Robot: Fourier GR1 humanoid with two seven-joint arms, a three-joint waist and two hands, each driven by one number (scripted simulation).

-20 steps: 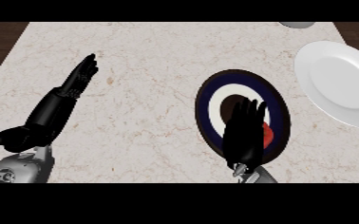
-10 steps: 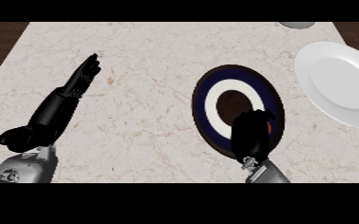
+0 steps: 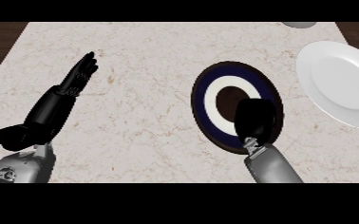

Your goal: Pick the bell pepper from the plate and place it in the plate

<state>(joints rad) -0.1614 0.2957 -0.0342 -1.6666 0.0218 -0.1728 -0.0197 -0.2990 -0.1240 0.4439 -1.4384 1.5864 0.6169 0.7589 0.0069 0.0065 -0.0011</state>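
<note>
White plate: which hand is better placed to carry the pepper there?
Right. The right hand is curled over the dark ringed plate, beside the white plate; the left hand rests far left.

Even, bright, shadowless light fills the counter [image 3: 154, 76]; no glare, blur or edge distortion.

Counter [image 3: 154, 52]: pale stone-look top with fine brown veining, smooth and matt.
Dark plate [image 3: 210, 83]: navy and white rings round a brown centre, smooth, faintly glossy.
White plate [image 3: 329, 83], by the counter's right edge: plain, smooth, ceramic-like, soft sheen.
Hands [image 3: 52, 109], [image 3: 254, 116]: matt black.
Forearms [image 3: 273, 166]: grey, metal-like, satin.
</note>
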